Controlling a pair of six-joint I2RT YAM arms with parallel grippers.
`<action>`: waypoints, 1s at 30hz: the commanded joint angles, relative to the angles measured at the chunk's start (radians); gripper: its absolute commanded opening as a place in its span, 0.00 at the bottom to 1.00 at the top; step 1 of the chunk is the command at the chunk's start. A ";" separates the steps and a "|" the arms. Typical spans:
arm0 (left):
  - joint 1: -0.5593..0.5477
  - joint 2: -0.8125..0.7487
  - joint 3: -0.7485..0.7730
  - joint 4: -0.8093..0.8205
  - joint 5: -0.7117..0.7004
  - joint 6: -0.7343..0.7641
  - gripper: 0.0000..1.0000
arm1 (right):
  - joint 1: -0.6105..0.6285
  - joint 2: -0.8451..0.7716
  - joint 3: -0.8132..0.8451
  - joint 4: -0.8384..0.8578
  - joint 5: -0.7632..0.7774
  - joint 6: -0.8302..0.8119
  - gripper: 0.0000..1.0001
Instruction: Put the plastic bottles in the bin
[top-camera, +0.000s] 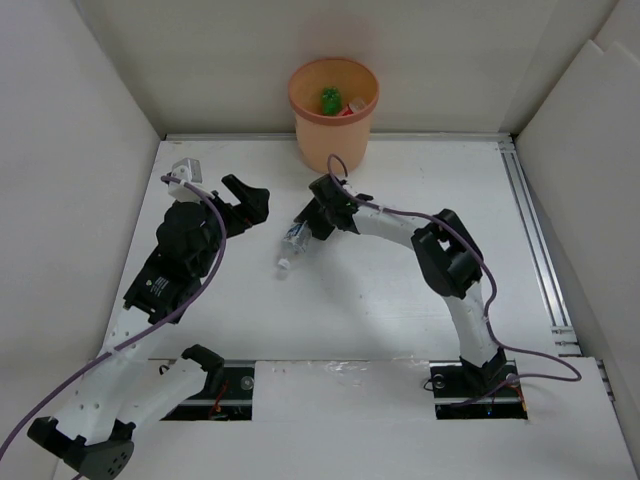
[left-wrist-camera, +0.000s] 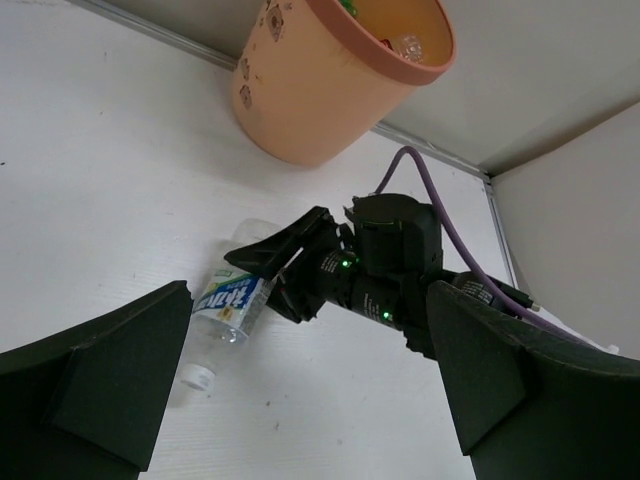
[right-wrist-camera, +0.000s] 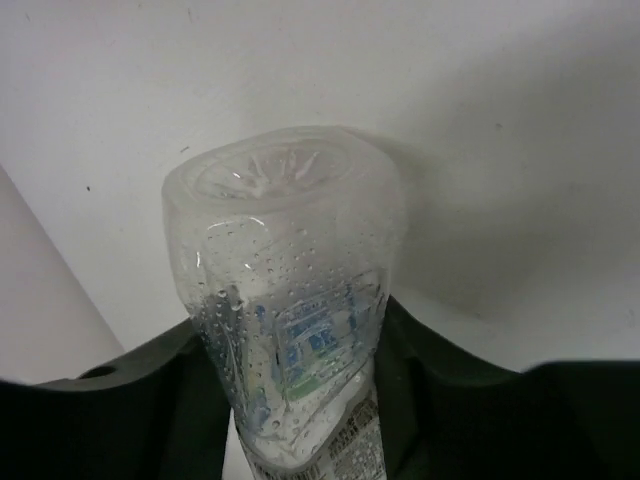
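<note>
Right gripper: we are seeing the right gripper (top-camera: 310, 230) lowered over the clear bottle (top-camera: 294, 243), with its two dark fingers (right-wrist-camera: 140, 400) pressing against the bottle's sides. The jaws are standing partly closed and gripping the body, which is looking pinched in at the waist in the right wrist view.
Clear bottle: it is lying on its side on the table (top-camera: 380, 300), left of centre. Its white cap (left-wrist-camera: 198, 377) is pointing toward the arm bases and its base toward the bin. A blue-and-white label (left-wrist-camera: 232, 297) is wrapping its middle.
Left gripper: we are recording the left gripper (top-camera: 255, 200) hovering just left of the bottle, jaws spread wide and holding nothing.
Bin: the bin (top-camera: 330, 140) is standing upright at the far edge of the table, well apart from the gripped bottle.
Bin contents: a green bottle (top-camera: 329, 98) is sitting inside. Beside it we are noting a red-marked item (top-camera: 352, 106), too small for us to identify.
</note>
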 joint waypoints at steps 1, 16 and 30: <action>-0.004 -0.016 -0.006 0.040 0.027 0.002 1.00 | -0.031 -0.043 -0.089 0.023 0.018 -0.068 0.43; -0.004 0.170 -0.146 0.325 0.397 -0.016 1.00 | -0.338 -0.451 -0.416 0.506 -0.380 -0.731 0.00; -0.116 0.491 -0.159 0.856 0.757 -0.054 1.00 | -0.435 -0.715 -0.752 1.250 -0.895 -0.457 0.00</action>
